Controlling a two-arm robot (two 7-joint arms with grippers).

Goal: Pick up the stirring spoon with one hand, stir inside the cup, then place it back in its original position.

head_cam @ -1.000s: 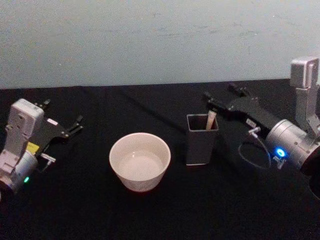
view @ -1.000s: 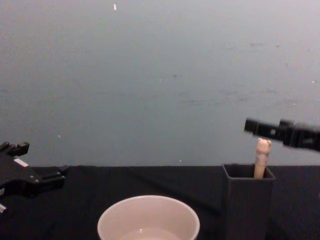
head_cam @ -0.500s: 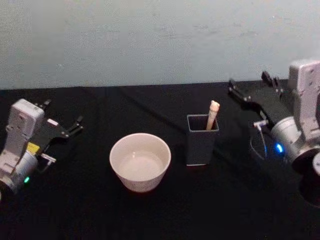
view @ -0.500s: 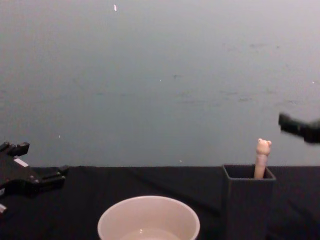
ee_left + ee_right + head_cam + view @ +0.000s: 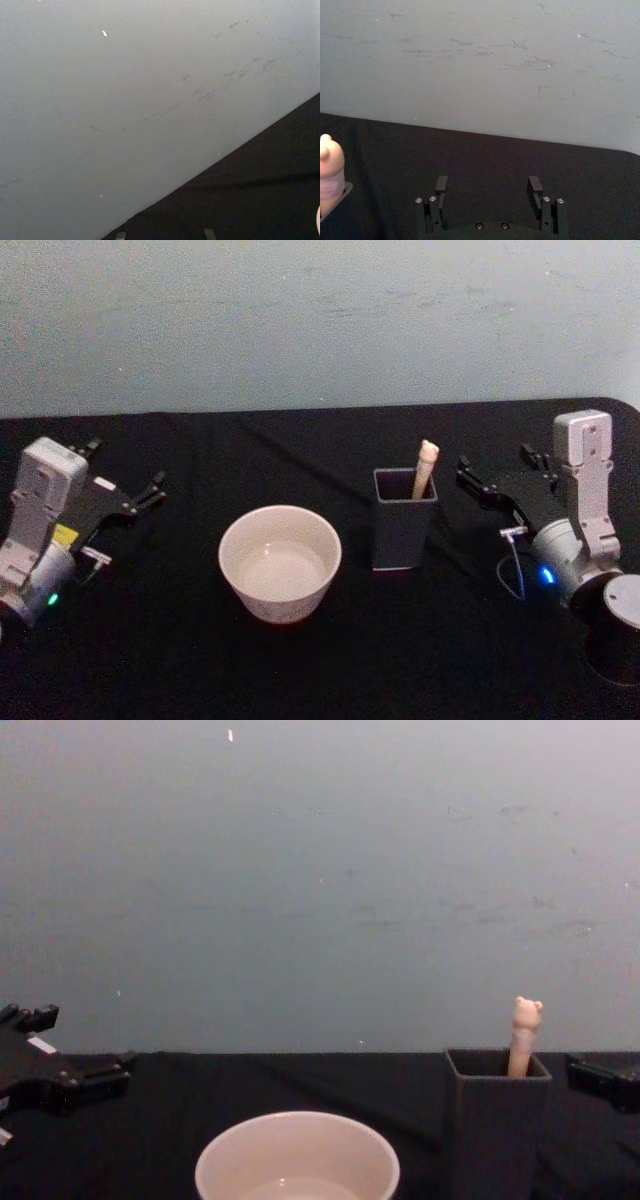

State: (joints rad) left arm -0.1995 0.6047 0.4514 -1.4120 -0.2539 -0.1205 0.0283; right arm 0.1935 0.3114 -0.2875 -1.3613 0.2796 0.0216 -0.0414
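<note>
Spoon stands in its holder, both grippers empty.

Nearest the robot sits one cup (image 5: 280, 562), wide and cream-white, on the black table (image 5: 300, 670). Just beyond it to the right is one dark square holder (image 5: 403, 518), and the one stirring spoon (image 5: 425, 468) stands in it, bear head above the rim, leaning a little. The right gripper (image 5: 497, 475) hovers low beside the holder, fingers spread apart and holding nothing. The left gripper (image 5: 128, 484) is parked at the table's left, prongs open and empty. Judging by this, either the pick-up is not yet made or the spoon is back home. A grasp would need the right gripper above the handle, then closing on it.
</note>
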